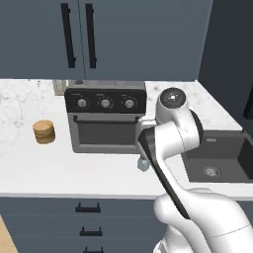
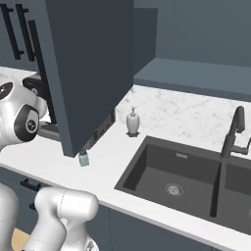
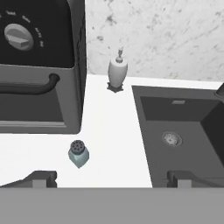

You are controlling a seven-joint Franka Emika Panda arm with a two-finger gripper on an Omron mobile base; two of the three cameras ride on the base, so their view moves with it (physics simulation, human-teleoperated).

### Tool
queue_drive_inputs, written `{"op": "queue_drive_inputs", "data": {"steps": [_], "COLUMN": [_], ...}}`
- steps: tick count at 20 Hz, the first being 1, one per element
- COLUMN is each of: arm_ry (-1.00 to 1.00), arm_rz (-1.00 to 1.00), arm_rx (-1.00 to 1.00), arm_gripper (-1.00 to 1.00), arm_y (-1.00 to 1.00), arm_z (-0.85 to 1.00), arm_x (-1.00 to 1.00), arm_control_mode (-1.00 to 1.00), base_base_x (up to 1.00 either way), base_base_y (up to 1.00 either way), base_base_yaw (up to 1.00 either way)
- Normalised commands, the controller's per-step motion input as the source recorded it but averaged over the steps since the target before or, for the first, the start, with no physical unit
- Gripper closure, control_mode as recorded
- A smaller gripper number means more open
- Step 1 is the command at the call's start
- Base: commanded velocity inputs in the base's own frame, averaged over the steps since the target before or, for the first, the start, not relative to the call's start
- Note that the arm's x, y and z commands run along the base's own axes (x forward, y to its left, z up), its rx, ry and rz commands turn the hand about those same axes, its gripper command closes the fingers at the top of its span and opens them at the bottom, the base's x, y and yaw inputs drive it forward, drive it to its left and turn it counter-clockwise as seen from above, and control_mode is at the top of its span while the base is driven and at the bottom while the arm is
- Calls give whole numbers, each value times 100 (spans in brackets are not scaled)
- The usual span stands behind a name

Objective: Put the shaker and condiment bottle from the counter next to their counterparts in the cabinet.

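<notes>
The shaker [image 3: 78,154], a small pale blue-green cylinder with a dark perforated cap, stands upright on the white marble counter [image 3: 113,131] just off the toaster oven's front corner. My gripper [image 3: 111,179] hovers over the counter, open, with nothing between its fingertips [image 3: 43,178]. The shaker lies ahead of them, closer to the left tip. It also shows as the shaker [image 1: 143,164] beside my forearm and the shaker [image 2: 84,158] below the open cabinet door [image 2: 88,63]. The cabinet [image 2: 196,39] interior is slate-blue. The condiment bottle and the counterparts are out of view.
A black toaster oven [image 1: 106,118] stands on the counter left of the shaker. A white pump soap dispenser [image 3: 117,73] sits by the back wall. The dark sink [image 2: 186,176] with its faucet [image 2: 234,131] lies to the right. A stack of brown rounds [image 1: 44,132] sits far left.
</notes>
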Motion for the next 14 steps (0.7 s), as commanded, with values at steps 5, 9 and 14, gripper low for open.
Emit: {"op": "queue_drive_inputs", "data": {"steps": [5,9,14], "arm_ry": [0,8,11], "arm_rz": [1,9,12], "arm_rx": [0,5,8], "arm_gripper": [-100,-100,-100], "arm_y": [5,11,6], "arm_z": [-16,-27,-25], "arm_x": [0,0,5], "arm_control_mode": [-100,-100,-100], "base_base_x": [0,0,0], "base_base_y": [0,0,0], "base_base_yaw": [0,0,0]}}
